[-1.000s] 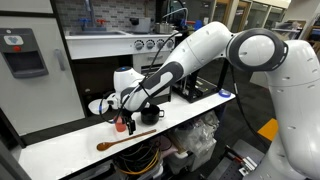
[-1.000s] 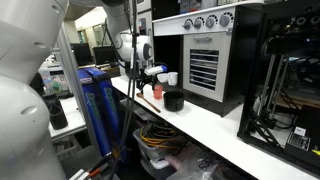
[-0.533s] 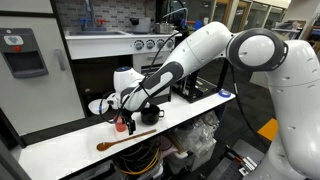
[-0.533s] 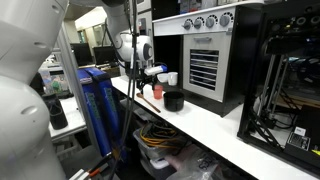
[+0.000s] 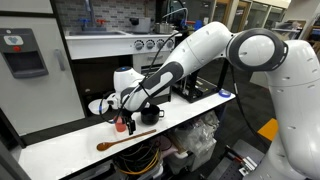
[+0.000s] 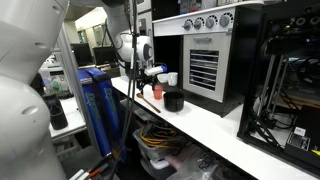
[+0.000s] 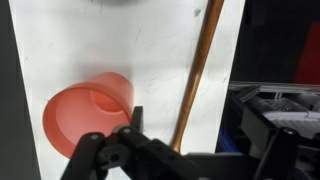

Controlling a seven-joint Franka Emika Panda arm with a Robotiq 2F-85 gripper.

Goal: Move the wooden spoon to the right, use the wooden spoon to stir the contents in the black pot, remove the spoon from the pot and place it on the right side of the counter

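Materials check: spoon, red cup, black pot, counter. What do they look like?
spoon: probably wood; glossy brown shaft.
red cup: likely plastic; even salmon-red colour, thin wall.
black pot: dull black; metal or plastic, cannot tell.
counter: smooth white surface; maybe laminate.

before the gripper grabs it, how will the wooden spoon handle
The spoon looks like solid wood, so probably stiff and light. It is long and thin, lying flat on the counter, so a nudge off-centre may well swing or roll it, perhaps into the cup beside it.
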